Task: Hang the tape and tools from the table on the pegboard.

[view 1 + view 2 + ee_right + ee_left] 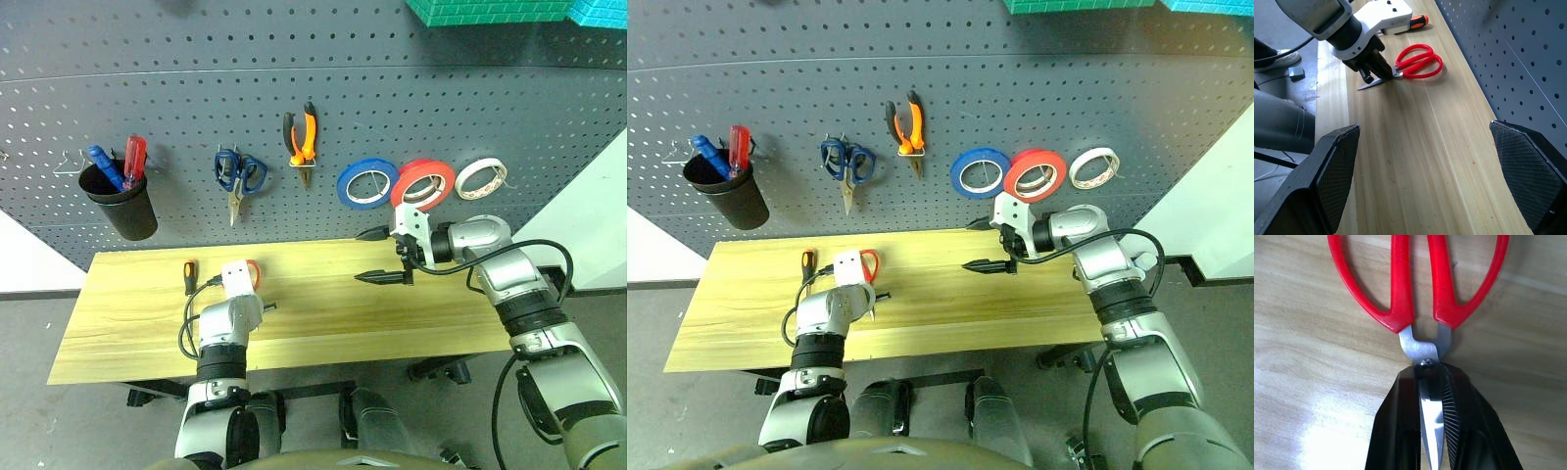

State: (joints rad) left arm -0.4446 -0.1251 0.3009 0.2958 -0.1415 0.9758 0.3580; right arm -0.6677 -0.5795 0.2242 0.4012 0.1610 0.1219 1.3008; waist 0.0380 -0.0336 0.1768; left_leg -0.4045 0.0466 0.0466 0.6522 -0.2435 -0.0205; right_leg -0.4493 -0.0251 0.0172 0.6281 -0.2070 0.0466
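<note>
The red-handled scissors (1413, 63) lie flat on the table (323, 313), toward its left half, and your left gripper (1374, 76) has its two fingers clamped on the blades just below the pivot, with the red loops pointing away from the wrist toward the pegboard (313, 117). The blade tip sticks out past the fingers on the near side. Just beyond the left hand, the slim screwdriver (190, 275) with the orange-and-black handle rests on the wood.

On the pegboard, you can see the red tape (423, 183) already hanging between a blue roll (367, 183) and a cream-white roll (481, 177), and the orange-and-black pliers (302, 137) hanging higher up, right of the blue-handled scissors (238, 178).

Your right gripper (382, 257) hovers above the table's right half, jaws spread wide with nothing between them, just below the tape rolls.
</note>
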